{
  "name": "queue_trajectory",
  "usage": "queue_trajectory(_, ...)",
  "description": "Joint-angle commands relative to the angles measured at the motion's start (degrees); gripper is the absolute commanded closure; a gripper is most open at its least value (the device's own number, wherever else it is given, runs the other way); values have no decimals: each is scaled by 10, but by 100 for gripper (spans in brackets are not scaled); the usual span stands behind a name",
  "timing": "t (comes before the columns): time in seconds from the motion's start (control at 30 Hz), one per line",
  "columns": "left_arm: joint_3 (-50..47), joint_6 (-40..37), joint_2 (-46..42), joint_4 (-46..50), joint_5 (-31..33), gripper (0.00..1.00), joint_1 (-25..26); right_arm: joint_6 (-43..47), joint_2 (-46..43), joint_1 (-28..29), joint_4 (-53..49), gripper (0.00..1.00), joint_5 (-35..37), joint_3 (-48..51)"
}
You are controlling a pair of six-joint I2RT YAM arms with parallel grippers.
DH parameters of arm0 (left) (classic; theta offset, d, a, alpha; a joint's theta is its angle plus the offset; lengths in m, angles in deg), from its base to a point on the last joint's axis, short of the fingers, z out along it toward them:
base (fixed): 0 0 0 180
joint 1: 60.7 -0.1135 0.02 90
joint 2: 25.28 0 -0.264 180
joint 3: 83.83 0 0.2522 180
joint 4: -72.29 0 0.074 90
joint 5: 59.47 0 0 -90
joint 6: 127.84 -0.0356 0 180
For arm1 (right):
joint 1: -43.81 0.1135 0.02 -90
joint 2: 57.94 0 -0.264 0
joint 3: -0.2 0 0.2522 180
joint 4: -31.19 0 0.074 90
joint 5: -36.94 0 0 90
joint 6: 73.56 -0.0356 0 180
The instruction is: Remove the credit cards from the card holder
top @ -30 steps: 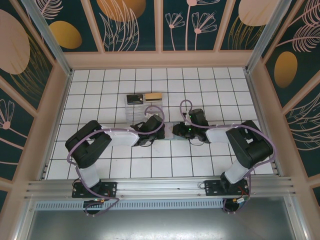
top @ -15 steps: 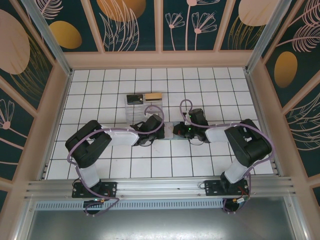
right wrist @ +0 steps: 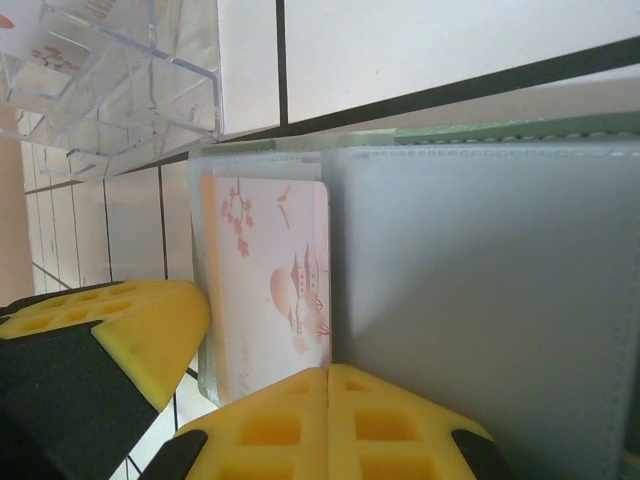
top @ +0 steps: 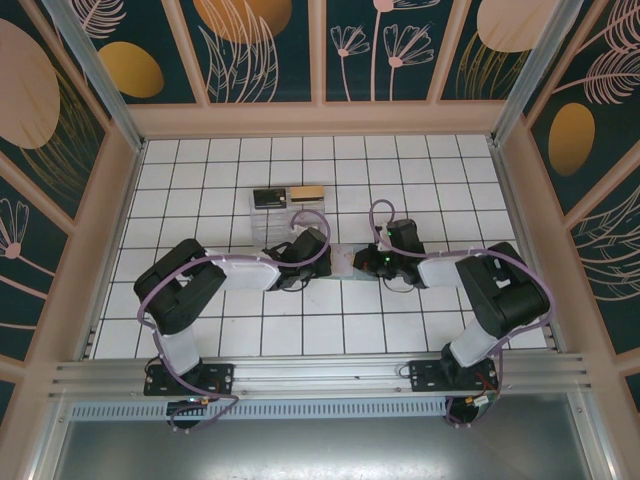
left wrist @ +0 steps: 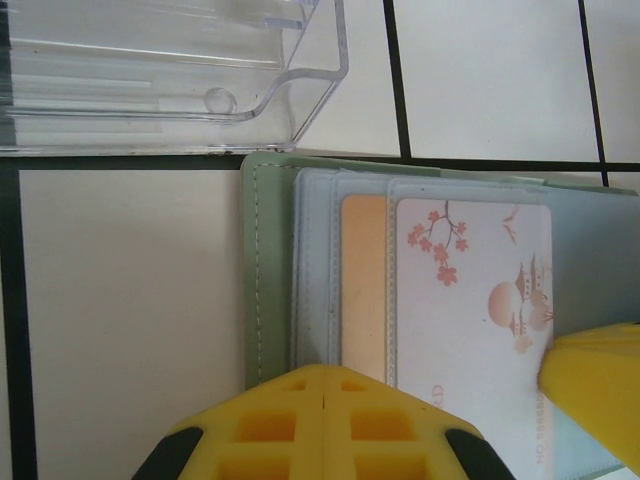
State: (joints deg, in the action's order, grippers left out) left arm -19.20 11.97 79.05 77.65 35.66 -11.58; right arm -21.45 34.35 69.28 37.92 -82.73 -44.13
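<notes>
Currently card holder (left wrist: 268,270) lying open on table (top: 200,190) centre, cards (left wrist: 363,280) sitting pocketed at 3 o'clock from left pincer (left wrist: 325,385), long axis running 12-to-6. Both pincers pressing down, tips together; right pincer (right wrist: 328,385) equally near.

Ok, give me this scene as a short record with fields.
holder: open, lying flat next to clear box
printed card: in front pocket
tan card: in pocket behind it, partly covered
left gripper: shut, tips at holder's edge
right gripper: shut, tips at printed card's edge
</notes>
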Motion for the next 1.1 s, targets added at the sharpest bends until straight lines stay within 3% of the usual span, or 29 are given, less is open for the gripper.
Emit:
queue_trajectory(0.0,-5,5,26,49,-5,100,0,7,-9,-5,4,99,-6,10)
queue_trajectory(0.7,-3,2,30,49,-9,100,0,30,-19,-27,-21,100,-12,20)
queue_trajectory(0.97,3,-2,27,51,-13,100,0,24,3,-6,-9,97,-25,-7)
queue_trajectory(1.07,4,-4,16,54,-9,92,0,22,17,4,-8,96,-23,-19)
